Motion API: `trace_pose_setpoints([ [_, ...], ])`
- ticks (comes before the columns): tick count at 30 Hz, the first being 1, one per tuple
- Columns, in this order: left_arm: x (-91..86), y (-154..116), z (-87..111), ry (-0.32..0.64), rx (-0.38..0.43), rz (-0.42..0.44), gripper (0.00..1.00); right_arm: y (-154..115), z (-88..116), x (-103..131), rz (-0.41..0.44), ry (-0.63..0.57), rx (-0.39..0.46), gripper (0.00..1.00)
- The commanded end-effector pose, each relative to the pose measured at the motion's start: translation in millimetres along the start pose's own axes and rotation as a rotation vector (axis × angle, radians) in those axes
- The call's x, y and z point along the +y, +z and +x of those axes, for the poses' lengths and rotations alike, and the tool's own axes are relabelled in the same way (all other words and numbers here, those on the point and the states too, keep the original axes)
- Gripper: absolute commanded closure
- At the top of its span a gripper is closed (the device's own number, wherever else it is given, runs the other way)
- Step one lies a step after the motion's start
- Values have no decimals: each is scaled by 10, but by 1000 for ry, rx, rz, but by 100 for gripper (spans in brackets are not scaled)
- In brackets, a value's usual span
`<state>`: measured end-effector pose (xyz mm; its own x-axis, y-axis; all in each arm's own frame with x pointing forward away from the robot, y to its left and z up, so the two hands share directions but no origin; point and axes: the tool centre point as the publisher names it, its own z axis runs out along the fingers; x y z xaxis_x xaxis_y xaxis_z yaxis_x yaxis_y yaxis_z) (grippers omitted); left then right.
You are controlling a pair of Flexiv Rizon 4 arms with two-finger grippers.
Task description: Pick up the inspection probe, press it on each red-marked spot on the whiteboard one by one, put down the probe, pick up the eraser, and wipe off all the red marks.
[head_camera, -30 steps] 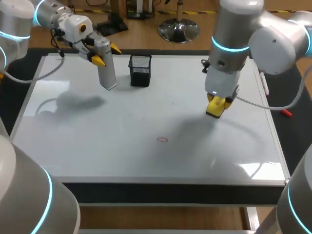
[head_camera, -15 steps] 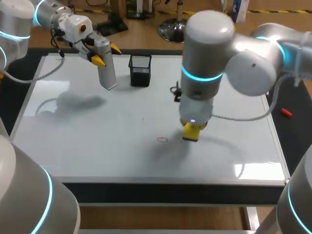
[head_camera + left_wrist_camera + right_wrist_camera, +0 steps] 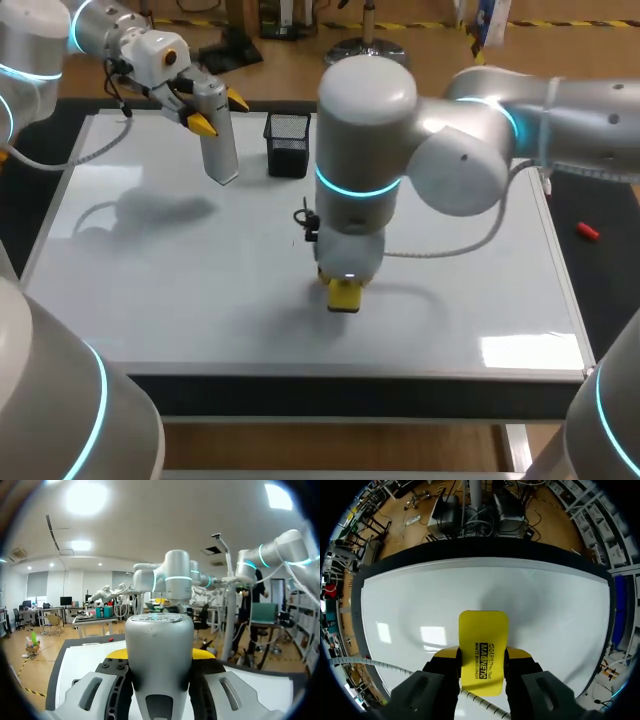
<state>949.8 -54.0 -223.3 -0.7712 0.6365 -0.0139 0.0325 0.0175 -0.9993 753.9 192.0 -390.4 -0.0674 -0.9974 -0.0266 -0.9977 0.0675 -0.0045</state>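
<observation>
My left gripper (image 3: 220, 112) hangs over the whiteboard's (image 3: 150, 290) far left part, shut on the grey inspection probe (image 3: 219, 145), which points down at the board. In the left wrist view the probe (image 3: 159, 650) fills the gap between the yellow tips. My right arm comes across past the middle. Its gripper (image 3: 345, 285) is shut on the yellow eraser (image 3: 345, 297), which hangs a little above the board near the front middle. The right wrist view shows the eraser (image 3: 483, 640) above the white surface. No red mark shows; the spot under the eraser is hidden.
A black mesh cup (image 3: 287, 145) stands at the back of the board, just right of the probe. A small red object (image 3: 587, 231) lies on the dark table beyond the board's right edge. The right arm's big elbow (image 3: 365, 130) looms over the board's middle.
My right arm has swept left and toward the front with the eraser, ending over the spot where a small red mark showed. The left arm and the probe have kept still.
</observation>
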Motion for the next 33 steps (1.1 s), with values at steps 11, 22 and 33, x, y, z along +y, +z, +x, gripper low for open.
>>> trace_pose_setpoints([
  [11,-3,-25,-16,0,7,1,100,213,-518,-50,-14,-62,19,100],
  [22,-3,-25,-16,0,7,1,100,288,-533,-108,-25,-70,18,100],
  [33,-3,-25,-16,0,7,1,100,394,-266,-138,-52,-22,42,100],
])
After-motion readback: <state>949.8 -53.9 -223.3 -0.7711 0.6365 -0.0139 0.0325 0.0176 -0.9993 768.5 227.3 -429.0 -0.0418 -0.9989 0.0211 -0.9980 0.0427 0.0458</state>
